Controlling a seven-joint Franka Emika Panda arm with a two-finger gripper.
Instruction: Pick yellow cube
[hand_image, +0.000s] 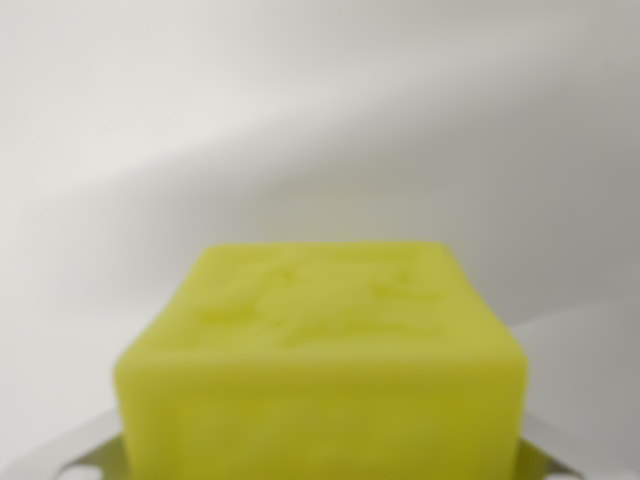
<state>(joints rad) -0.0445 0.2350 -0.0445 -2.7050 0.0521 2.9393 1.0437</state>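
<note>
The yellow cube (320, 350) fills the lower middle of the wrist view, very close to the camera and blurred. Its top face shows a faint raised pattern. Metal parts of my gripper (320, 462) show only at the bottom edge. One finger (70, 455) lies against the cube's side at the wrist view's left, the other finger (545, 450) at the wrist view's right. The jaws press on both sides of the cube, so the gripper is shut on it. The cube's underside and the fingertips are hidden.
Behind the cube is a plain white surface (300, 120) with a soft grey shadow band across the middle. Nothing else shows.
</note>
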